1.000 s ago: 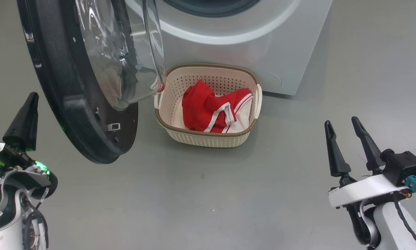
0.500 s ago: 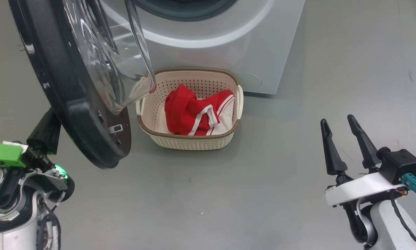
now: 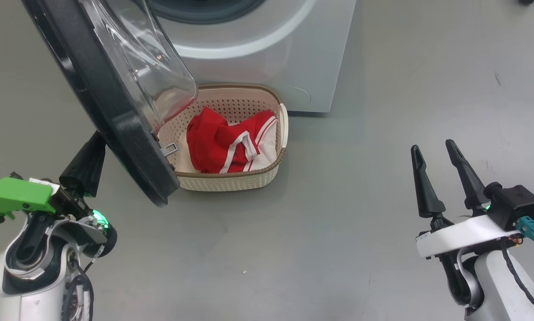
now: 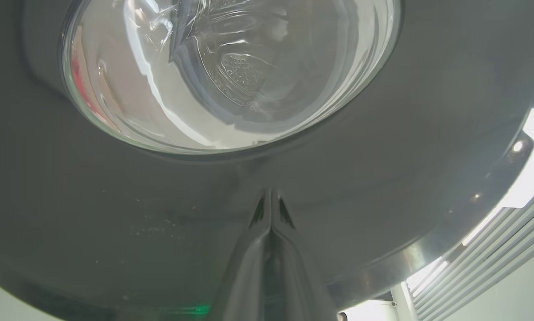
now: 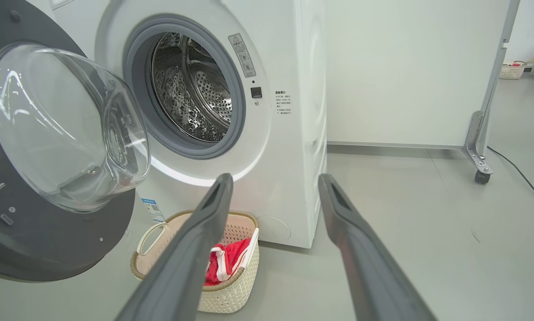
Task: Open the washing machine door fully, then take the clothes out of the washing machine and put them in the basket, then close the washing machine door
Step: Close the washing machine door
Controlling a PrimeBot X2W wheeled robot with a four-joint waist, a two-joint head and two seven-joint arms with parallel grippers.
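The washing machine [image 3: 258,53] stands at the top of the head view, its steel drum [image 5: 191,89] open to the right wrist view. The washing machine door [image 3: 115,102] hangs partly swung, its glass bowl over the basket's left end. My left gripper [image 3: 95,142] is shut, its tips [image 4: 269,196] against the door's black outer face [image 4: 383,178]. Red and white clothes [image 3: 218,142] lie in the cream basket [image 3: 231,178] on the floor before the machine. My right gripper [image 3: 431,145] stands open and holds nothing, well to the right of the basket [image 5: 231,298].
Grey floor spreads between the basket and my right arm. A white partition on castors [image 5: 481,165] stands to the right of the machine, with a cable on the floor beside it. Another small basket [image 5: 512,70] sits far off.
The head camera has shifted, sliding the scene left. The door has swung nearer the machine, now more edge-on. My left gripper has followed up behind it. The right gripper has moved a little farther right from the basket.
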